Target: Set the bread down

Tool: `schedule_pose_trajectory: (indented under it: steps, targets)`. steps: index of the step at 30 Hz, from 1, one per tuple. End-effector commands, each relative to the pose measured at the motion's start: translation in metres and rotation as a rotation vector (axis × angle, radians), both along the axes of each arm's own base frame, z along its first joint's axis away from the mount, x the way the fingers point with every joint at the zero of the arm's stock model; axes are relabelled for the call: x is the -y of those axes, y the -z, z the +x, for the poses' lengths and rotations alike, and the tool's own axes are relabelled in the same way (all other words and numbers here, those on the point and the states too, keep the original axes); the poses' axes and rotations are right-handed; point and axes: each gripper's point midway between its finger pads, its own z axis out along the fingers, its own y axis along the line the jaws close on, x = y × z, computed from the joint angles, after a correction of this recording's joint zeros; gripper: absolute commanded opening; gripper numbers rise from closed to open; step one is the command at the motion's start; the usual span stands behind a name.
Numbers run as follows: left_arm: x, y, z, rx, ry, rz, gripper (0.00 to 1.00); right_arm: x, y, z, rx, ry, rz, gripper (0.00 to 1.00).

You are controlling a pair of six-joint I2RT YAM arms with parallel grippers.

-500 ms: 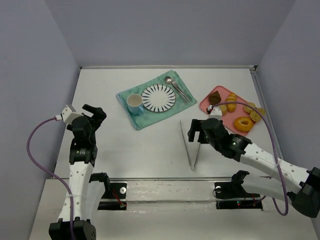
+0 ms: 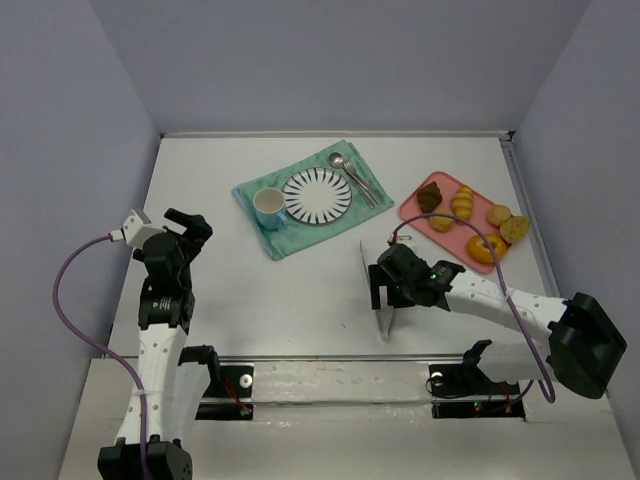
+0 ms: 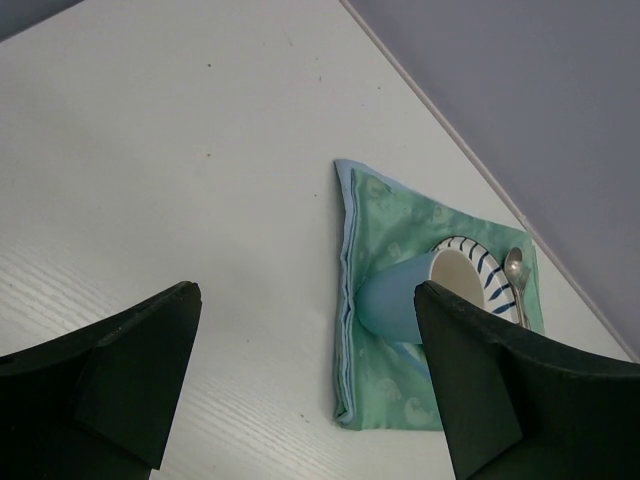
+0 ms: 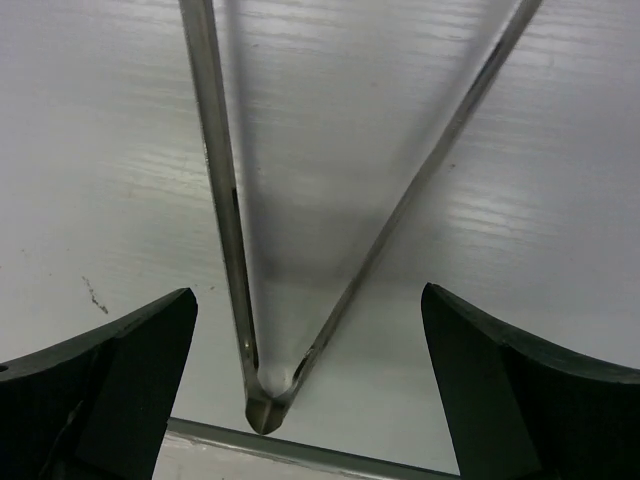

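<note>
The bread point(image 2: 443, 222) is a small round golden bun on the pink tray point(image 2: 415, 213), among other pastries at the right. Metal tongs point(image 2: 364, 256) lie on the table in a V, hinge toward the near edge. My right gripper point(image 2: 385, 293) hangs open low over the tongs, far from the bread. In the right wrist view the tongs point(image 4: 225, 230) lie between the open fingers point(image 4: 110, 400), hinge end point(image 4: 262, 405) nearest, and the gripper point(image 4: 305, 390) holds nothing. My left gripper point(image 2: 186, 226) is open and empty at the left, also in its wrist view point(image 3: 305, 385).
A green mat point(image 2: 290, 238) at the back centre holds a cup point(image 2: 267, 204), a striped plate point(image 2: 317, 195) and a spoon point(image 2: 345, 170). The tray also carries a chocolate muffin point(image 2: 430, 196), croissant point(image 2: 462, 204), cookies point(image 2: 508, 222) and ring donut point(image 2: 487, 247). The table's near edge point(image 4: 400, 458) is just in front of the tongs' hinge.
My right gripper has moved toward the near edge and down, from beside the tray to low over the tongs. The left arm has not moved.
</note>
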Motion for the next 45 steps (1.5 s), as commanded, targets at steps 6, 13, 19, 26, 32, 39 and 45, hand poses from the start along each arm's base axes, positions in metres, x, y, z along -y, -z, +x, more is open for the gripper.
schedule_pose_trajectory:
  steps: [6, 13, 19, 26, 32, 39, 45]
  targets:
    - [-0.004, -0.006, 0.009, 0.01, -0.013, 0.014, 0.99, -0.033, 0.014, 0.005, -0.005, -0.13, 0.066, 1.0]
    - [-0.005, -0.006, 0.009, 0.014, -0.02, 0.015, 0.99, -0.007, 0.044, 0.025, -0.017, 0.088, -0.126, 0.98]
    - [-0.007, -0.008, 0.008, 0.022, -0.029, 0.014, 0.99, 0.009, 0.043, 0.021, 0.007, 0.2, -0.208, 0.41]
    - [-0.005, -0.009, 0.007, 0.025, -0.023, 0.015, 0.99, 0.003, -0.024, 0.039, 0.173, 0.181, -0.085, 0.19]
    - [-0.004, -0.012, 0.004, 0.039, -0.019, 0.014, 0.99, 0.003, -0.089, 0.056, 0.315, 0.169, 0.022, 0.21]
    - [-0.003, -0.012, 0.004, 0.04, -0.013, 0.013, 0.99, 0.058, -0.092, 0.083, 0.24, 0.335, 0.043, 0.26]
    - [-0.001, -0.013, 0.006, 0.044, -0.002, 0.01, 0.99, 0.083, -0.088, 0.092, 0.22, 0.377, 0.026, 0.42]
